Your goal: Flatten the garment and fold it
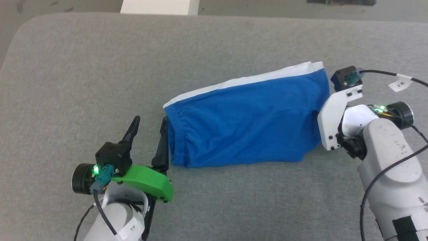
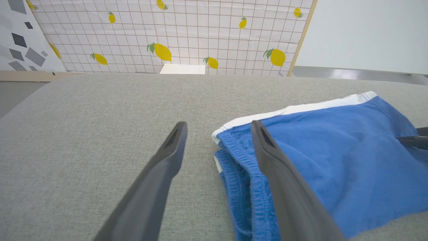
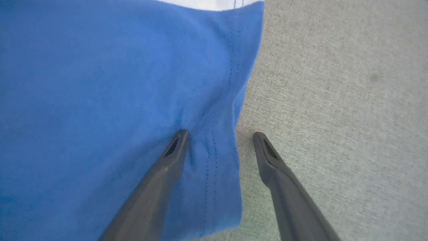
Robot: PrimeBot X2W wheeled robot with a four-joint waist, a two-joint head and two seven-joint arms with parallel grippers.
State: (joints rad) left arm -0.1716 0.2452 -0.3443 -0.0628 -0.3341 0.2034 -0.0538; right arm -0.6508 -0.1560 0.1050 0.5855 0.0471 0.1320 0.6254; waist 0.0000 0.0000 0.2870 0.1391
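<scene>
So far, the garment [image 1: 247,117] lies flat on the bench [image 1: 100,60] between our two claws. It looks folded once lengthwise, and we judge that a crosswise fold is left. Our left claw [image 1: 150,118] sits raised and wide, with the waistband just beside one finger. Our right claw [image 3: 219,137], also wide, straddles the hem, one finger on fabric, the other on bare bench.

Head view: right hand [image 3: 220,136] has its fingers hidden behind its own white bracket [image 1: 334,115] at the garment [image 1: 247,120] hem. Right wrist view crops the garment left, top and bottom. Print on the cable tag [image 1: 400,83] beside the hem includes a 2.
</scene>
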